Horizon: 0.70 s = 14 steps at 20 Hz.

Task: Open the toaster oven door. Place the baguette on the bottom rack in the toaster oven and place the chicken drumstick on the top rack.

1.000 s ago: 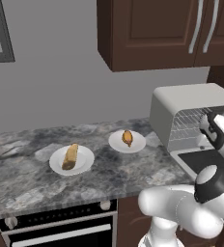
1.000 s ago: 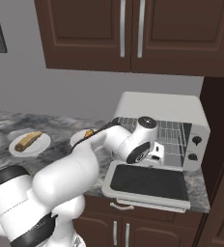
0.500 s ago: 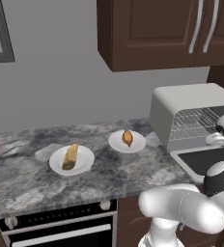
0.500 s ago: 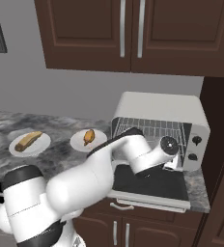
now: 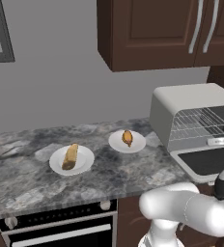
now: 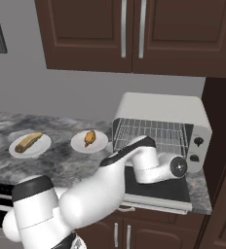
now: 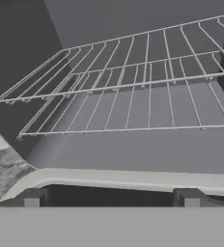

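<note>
Right base view, arm sunk lower over toaster oven door (image 6: 156, 190); pincer (image 7: 111, 200) wide, empty

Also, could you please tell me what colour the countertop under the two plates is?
The stone countertop is mottled grey with paler veining, clearest in the left base view.

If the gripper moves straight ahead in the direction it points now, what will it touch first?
Probably the bottom rack. In the hand view the open gripper looks over the lowered toaster oven door into the toaster oven, with the top rack higher. Depth is unclear, so it might slip under the rack to the oven's back wall.
</note>
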{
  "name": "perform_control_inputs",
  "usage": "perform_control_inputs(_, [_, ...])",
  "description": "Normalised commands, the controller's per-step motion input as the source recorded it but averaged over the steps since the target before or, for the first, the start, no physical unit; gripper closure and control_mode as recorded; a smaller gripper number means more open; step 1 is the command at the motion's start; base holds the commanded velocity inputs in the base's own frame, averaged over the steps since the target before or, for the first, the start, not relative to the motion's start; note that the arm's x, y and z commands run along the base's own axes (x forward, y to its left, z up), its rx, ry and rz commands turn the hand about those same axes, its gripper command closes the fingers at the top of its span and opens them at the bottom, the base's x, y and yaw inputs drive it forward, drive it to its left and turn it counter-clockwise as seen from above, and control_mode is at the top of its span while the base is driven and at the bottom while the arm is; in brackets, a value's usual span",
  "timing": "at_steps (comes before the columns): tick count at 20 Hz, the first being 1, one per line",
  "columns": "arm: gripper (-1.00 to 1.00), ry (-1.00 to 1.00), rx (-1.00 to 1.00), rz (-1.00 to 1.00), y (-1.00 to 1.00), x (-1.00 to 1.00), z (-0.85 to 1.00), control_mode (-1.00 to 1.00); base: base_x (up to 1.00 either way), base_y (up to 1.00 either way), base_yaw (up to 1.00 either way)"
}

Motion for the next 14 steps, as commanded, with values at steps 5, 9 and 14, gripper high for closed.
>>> perform_control_inputs(5, [-1.0,-0.12,0.0,0.03,0.01,0.24,0.0,-1.0,0.0,0.0,0.0])
perform_control_inputs(9, [-1.0,-0.12,0.03,0.03,0.0,0.07,-0.09,-1.0,0.0,0.0,0.0])
perform_control_inputs(14, [-1.0,-0.14,0.01,0.09,0.0,0.1,0.0,-1.0,0.0,0.0,0.0])
